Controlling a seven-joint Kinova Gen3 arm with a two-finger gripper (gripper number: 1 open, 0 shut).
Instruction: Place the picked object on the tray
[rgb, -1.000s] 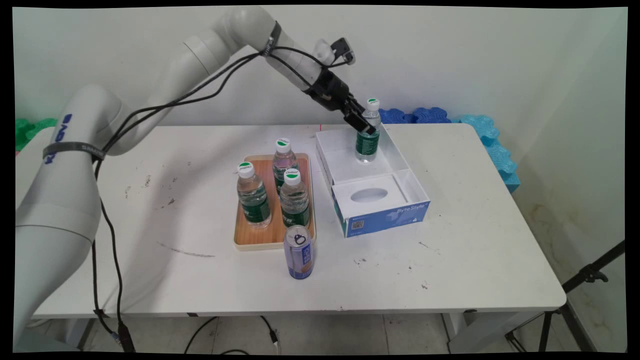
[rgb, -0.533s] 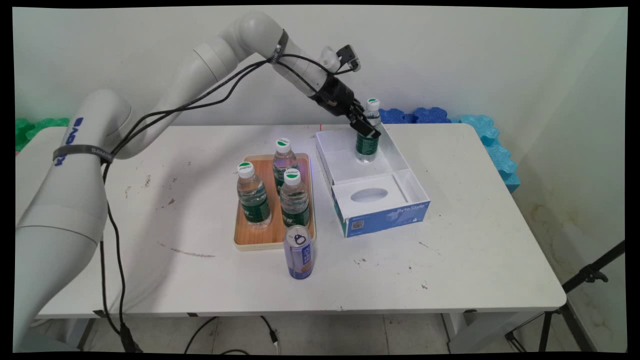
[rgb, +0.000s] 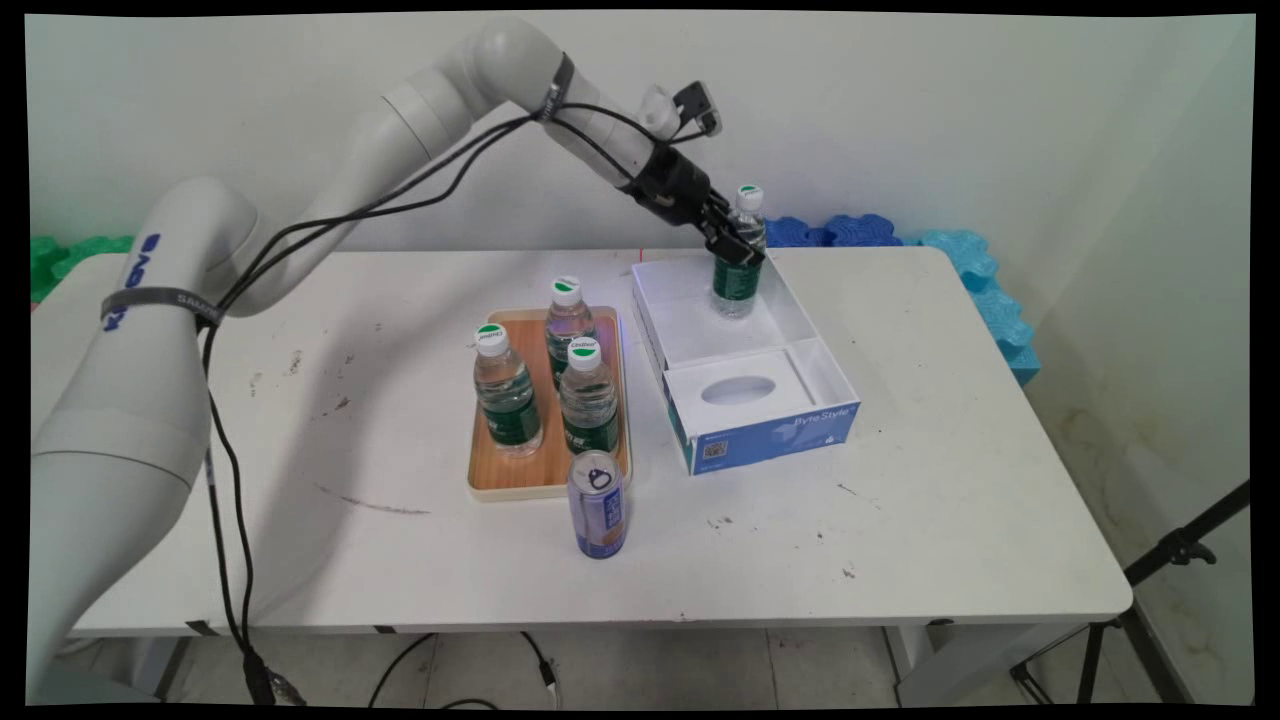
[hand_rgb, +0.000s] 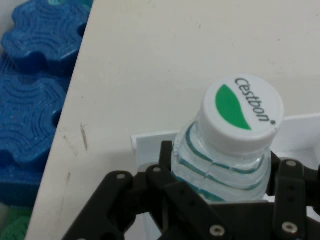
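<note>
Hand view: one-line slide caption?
Gripper shut on a Cestbon water bottle around its middle, above a white box.

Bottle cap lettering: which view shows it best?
The hand view: the held bottle's cap is seen close up, its green leaf and brand lettering legible. In the main view the cap is only a small white dot above the gripper.

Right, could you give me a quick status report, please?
Gripper shut on bottle, upright over white box. Three bottles on wooden tray. Can nearby.
</note>
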